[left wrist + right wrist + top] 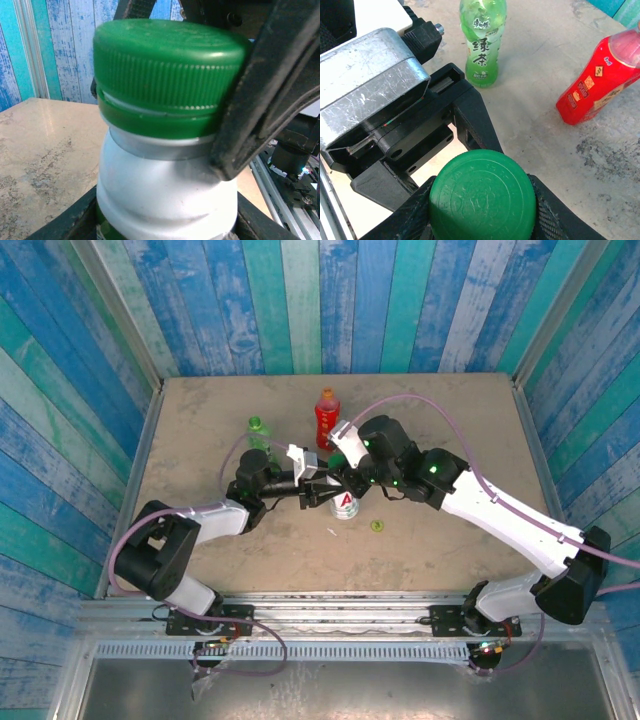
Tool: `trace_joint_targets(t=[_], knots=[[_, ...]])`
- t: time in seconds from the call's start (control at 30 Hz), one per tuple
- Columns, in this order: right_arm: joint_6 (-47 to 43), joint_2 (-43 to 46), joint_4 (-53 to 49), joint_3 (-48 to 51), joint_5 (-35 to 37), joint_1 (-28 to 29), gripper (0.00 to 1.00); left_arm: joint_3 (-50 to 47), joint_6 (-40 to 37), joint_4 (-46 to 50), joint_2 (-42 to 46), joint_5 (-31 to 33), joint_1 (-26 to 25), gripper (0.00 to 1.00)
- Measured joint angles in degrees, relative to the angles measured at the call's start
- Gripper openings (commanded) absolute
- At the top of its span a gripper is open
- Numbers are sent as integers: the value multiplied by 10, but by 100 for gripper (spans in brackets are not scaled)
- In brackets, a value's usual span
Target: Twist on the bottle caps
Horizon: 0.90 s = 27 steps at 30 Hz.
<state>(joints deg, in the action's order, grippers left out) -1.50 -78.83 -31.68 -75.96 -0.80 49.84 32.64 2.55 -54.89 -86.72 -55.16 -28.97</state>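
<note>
I have the white bottle [346,507] standing upright near the middle of the bench [450,410], with both arms meeting over it. My left end effector [162,225] comes in from 9 o'clock and is clenched on the bottle's body. On the left wrist camera its dark fingers [65,225] sit against both sides of the bottle, below the shoulder.

The dark green cap [165,65] sits on the neck of that bottle, and a thin pale seam shows between it and the green ring under it. My right end effector [482,215] reaches in from 3 o'clock and is grasping the cap. Looking down from the right wrist, I see its textured pads [560,220] touching the cap's rim on opposite sides. From the left wrist, one black finger lies against the cap's edge and the bottle's shoulder.

The red bottle [327,420] stands apart at 12 o'clock from the white one, with the orange cap [327,394] on top. The clear green bottle [482,45] stands at about 10 o'clock. The yellow-green cap [377,525] lies loose on the bench near the white bottle, at roughly 4 o'clock.
</note>
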Motion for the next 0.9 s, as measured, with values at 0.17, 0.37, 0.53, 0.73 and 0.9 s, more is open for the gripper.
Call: trace_joint_targets(t=[0.17,0.37,0.53,0.73,0.9], knots=[[-2,4,38,23,-2,0,48,1,-4,1,-5,0,0,51],[1,3,51,33,5,0,26,1,-7,8,-6,0,0,52],[2,5,51,35,16,0,25,1,-12,8,-6,7,0,82],[-5,37,79,80,47,-16,27,-17,-8,-18,-4,58,0,97],[-44,53,153,139,14,-107,25,-80,1,-41,16,120,-1,94]])
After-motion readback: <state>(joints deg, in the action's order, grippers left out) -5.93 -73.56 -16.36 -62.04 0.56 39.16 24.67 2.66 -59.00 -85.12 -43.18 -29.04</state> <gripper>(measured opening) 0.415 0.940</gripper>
